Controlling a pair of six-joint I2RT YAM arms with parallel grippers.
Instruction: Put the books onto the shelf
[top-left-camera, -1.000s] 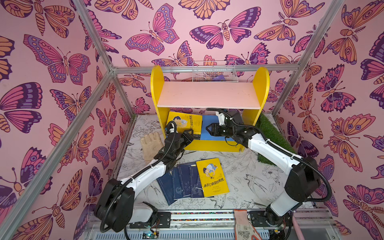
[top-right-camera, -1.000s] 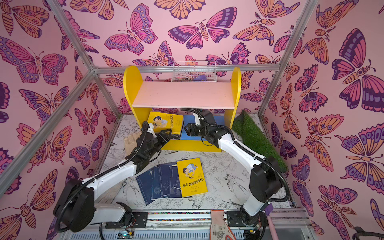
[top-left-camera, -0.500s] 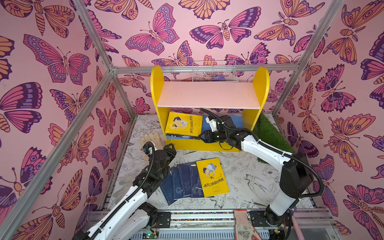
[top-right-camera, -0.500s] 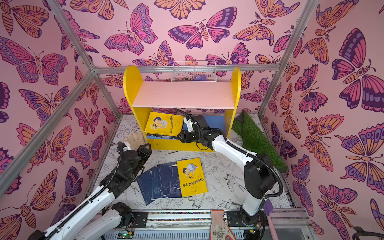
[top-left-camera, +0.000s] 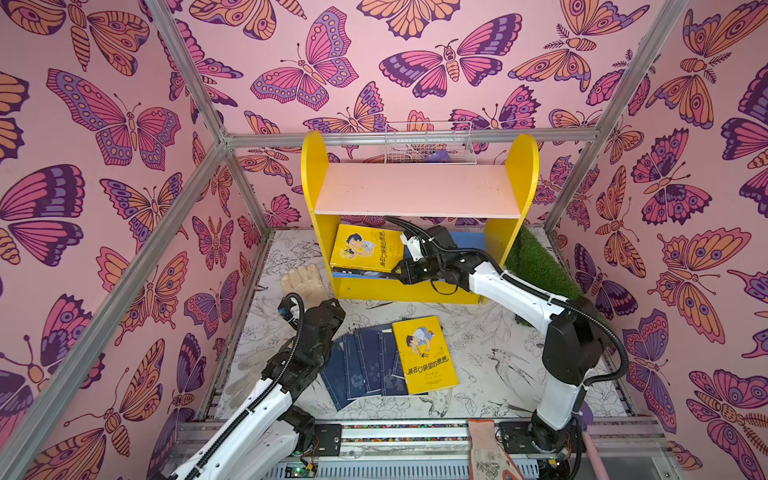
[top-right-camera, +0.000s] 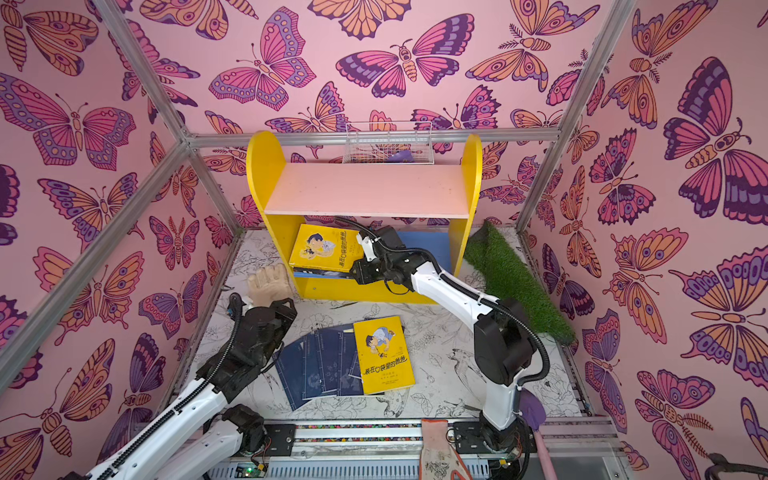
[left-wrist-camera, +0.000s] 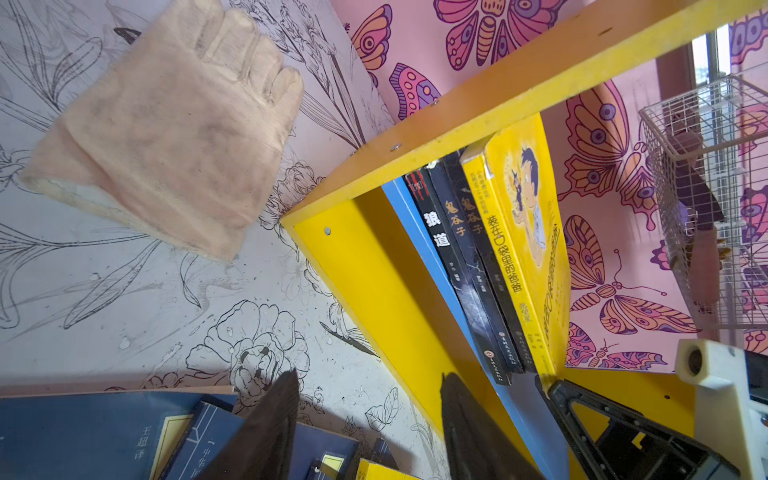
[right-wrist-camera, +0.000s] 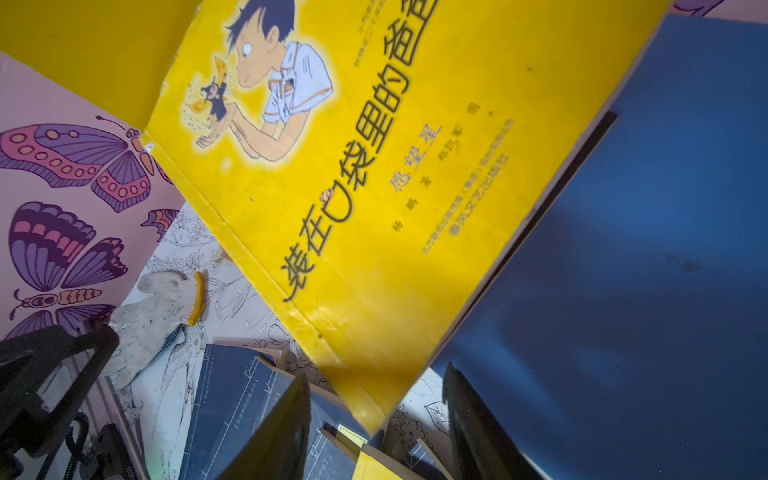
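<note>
The shelf stands at the back. On its blue lower board a yellow book leans on dark books by the left panel. My right gripper is open at that book's lower corner, which hangs between the fingers without touching them. My left gripper is open and empty, well above the floor in front of the shelf's left end. Navy books lie fanned on the floor under another yellow book.
A beige glove lies left of the shelf. A white wire basket hangs behind the top board. Green turf lies to the right. A white knit glove lies on the floor, another glove on the front rail.
My left arm has drawn back from the shelf's yellow book to above the floor in front. My right gripper has slid left along the lower board to that book's corner.
</note>
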